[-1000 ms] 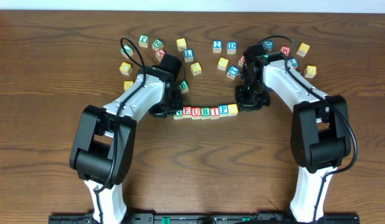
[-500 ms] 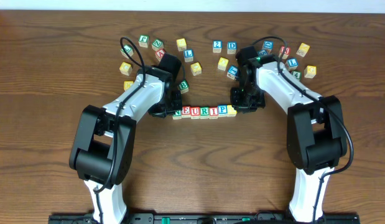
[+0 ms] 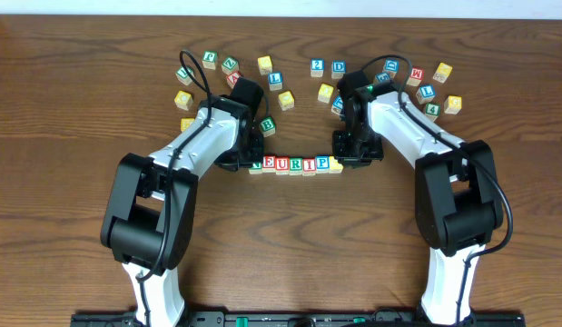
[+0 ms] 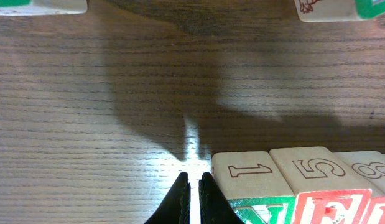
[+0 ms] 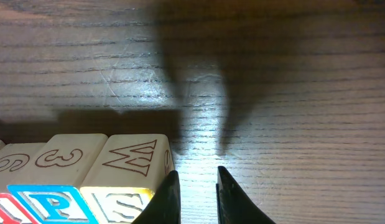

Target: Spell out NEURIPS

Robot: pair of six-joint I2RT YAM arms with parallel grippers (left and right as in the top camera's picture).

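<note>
At either end of the NEURIPS row (image 3: 296, 164), left gripper (image 4: 194, 185) is pinched shut, right gripper (image 5: 197, 182) barely parted, both empty. An off-line squeeze could buckle it.

Near the far edge of the brown wooden table (image 3: 44, 182), spare wooden cubes (image 3: 265, 64) lie scattered. A blue 2 cube (image 3: 317, 66) sits beside a blue D cube (image 3: 339, 67).

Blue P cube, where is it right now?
Overhead, the blue P cube sits near the right end of the lettered row, between the red I cube and the yellow-faced cube that the right gripper stands beside.
</note>
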